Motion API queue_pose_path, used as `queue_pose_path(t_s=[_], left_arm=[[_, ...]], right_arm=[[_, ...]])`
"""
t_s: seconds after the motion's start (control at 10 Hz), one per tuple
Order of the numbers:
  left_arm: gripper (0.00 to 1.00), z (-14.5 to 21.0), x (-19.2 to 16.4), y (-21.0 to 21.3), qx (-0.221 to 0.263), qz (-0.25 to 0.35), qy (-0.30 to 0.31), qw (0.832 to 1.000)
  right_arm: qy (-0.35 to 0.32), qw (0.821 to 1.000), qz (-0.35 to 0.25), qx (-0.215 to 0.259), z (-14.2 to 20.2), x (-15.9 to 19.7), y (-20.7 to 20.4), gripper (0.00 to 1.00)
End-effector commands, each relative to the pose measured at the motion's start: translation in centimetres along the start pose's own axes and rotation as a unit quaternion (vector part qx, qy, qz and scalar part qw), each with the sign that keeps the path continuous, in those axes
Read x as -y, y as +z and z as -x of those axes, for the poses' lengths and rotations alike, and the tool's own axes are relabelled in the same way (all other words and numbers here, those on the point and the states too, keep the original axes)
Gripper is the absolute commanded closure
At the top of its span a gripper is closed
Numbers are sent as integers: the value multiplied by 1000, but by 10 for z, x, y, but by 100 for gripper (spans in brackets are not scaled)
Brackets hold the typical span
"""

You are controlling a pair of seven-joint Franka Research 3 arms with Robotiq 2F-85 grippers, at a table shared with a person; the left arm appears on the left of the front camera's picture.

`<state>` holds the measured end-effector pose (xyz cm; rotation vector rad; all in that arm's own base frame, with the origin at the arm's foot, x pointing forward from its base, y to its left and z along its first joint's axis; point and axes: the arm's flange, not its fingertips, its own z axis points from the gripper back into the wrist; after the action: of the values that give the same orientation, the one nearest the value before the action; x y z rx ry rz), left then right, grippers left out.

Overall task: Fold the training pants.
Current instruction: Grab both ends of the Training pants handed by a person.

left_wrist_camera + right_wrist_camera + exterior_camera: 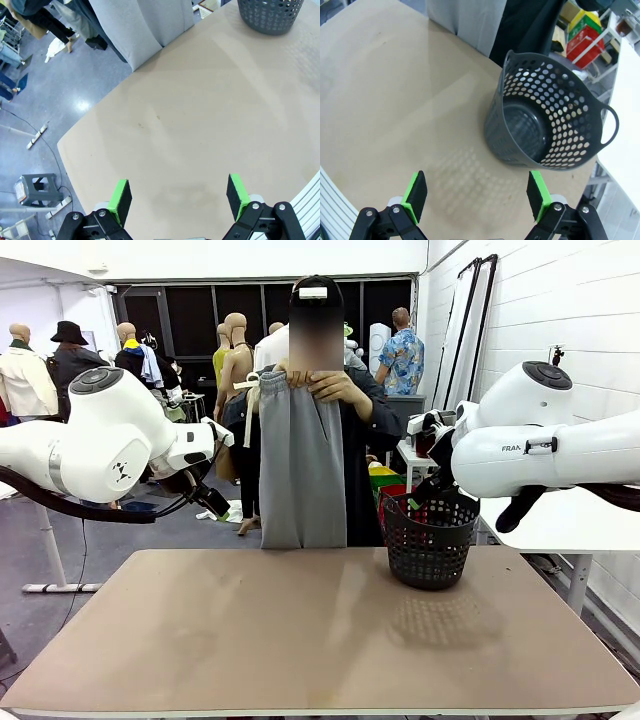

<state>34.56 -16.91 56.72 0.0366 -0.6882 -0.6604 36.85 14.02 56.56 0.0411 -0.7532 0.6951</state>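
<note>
A person at the far side holds the light grey training pants (300, 470) up by the waistband with both hands (320, 380). The pants hang straight down to the table's far edge, and their lower part also shows in both wrist views (145, 25) (452, 17). My left gripper (215, 504) hovers at the left, above the tabletop near its left edge, apart from the pants. In its own view the left gripper (179, 197) is open over bare tabletop. My right gripper (415, 502) hangs beside the basket; in its view the right gripper (477, 195) is open and holds nothing.
A black mesh basket (430, 540) (545, 120) (270, 15) stands empty at the table's far right. The tan tabletop (300, 640) is bare in the middle and front. A white table (560, 520) stands off to the right.
</note>
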Motion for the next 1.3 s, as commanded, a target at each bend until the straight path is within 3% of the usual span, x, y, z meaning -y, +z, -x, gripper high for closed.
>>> queue_pose_path(t_s=[0.0, 1.2], left_arm=[[0, 0, -1, 0, 0, 0, -4, 1000], [0, 0, -1, 0, 0, 0, -4, 1000]], right_arm=[[-1, 1000, -2, 1, 0, 1, 0, 0], [-1, 1000, -2, 1, 0, 1, 0, 0]])
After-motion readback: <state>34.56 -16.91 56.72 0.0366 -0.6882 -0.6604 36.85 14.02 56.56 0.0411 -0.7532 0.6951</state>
